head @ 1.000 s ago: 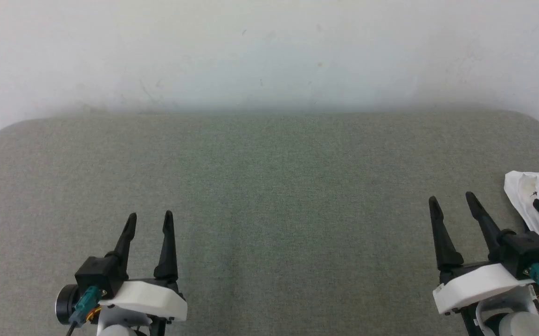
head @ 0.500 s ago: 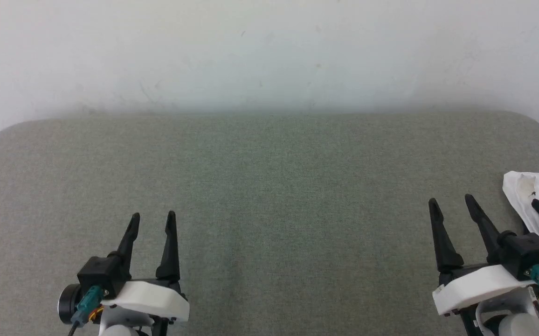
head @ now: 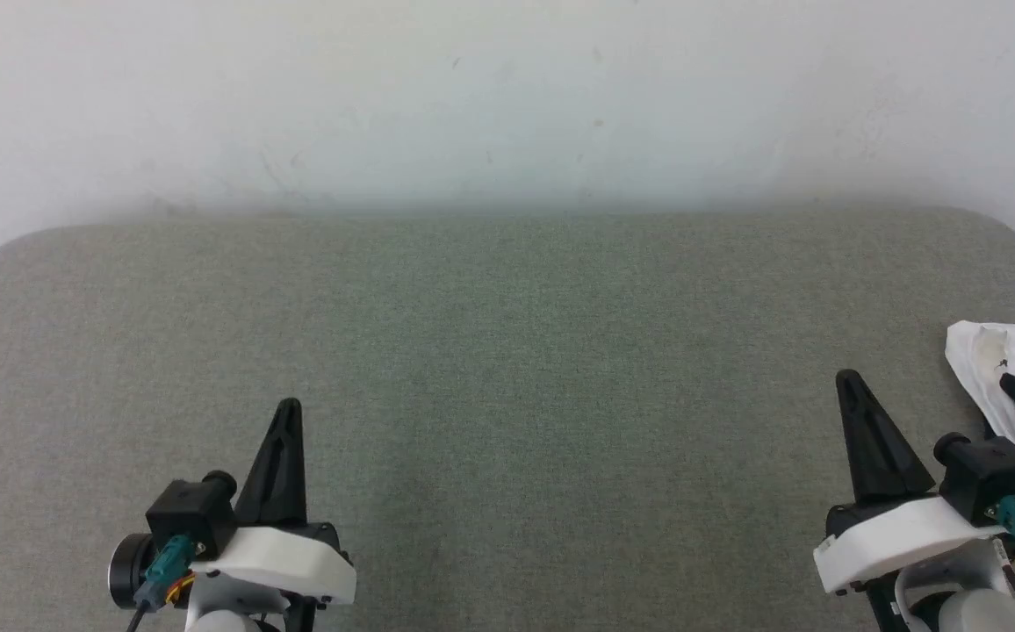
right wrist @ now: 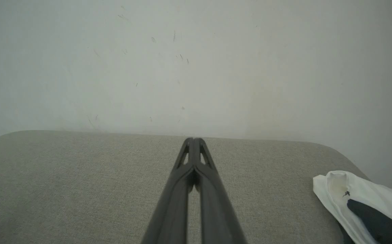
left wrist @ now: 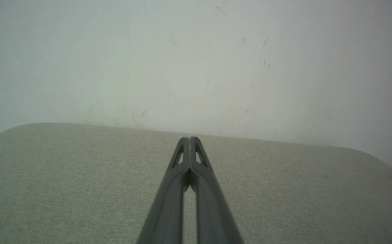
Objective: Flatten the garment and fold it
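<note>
Fingers pressed together and empty on both arms, left fingers (head: 282, 461) and right fingers (head: 874, 439) alike, over the surface (head: 507, 351), garment (head: 990, 364) bunched at its right edge just beside the right ones: risks shoving the heap off the edge if reached for without opening first.
</note>
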Motion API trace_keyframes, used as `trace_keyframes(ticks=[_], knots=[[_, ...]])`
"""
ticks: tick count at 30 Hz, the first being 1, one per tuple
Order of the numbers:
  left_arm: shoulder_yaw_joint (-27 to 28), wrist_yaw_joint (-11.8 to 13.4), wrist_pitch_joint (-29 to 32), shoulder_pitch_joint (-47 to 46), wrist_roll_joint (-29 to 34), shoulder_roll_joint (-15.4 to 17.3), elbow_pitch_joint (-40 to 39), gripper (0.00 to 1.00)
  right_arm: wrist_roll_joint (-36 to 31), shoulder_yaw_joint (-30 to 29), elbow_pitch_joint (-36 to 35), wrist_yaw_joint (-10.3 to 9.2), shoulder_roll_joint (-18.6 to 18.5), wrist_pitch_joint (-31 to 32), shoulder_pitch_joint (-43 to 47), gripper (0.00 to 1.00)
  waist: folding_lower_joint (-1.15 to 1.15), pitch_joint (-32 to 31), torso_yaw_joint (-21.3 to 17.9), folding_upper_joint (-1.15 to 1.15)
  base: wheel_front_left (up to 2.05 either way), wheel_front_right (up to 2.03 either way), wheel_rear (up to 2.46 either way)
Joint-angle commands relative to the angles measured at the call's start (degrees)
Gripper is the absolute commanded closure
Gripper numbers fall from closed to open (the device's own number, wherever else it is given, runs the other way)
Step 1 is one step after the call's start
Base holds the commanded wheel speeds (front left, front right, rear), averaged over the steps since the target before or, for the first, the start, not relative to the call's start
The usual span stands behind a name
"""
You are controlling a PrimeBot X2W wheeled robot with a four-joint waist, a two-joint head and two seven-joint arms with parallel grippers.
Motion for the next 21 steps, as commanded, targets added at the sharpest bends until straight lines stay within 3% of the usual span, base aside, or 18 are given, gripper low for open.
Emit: trace_keyframes(ticks=[1,21], knots=[[0.02,0.16,0.4,0.16,0.57,-0.02,-0.53,1.0,-0.35,0.05,-0.14,-0.01,0.02,0.1,0.01,1.0,0.0,0.02,-0.03,-0.01,0.0,0.0,0.0],[0.13,0.55,2.74,0.53,2.27,-0.08,-2.13,1.0,-1.41,0.34,-0.61,-0.03,0.06,1.39,0.04,1.0,0.0,0.18,-0.31,-0.01,0.0,0.0,0.0]])
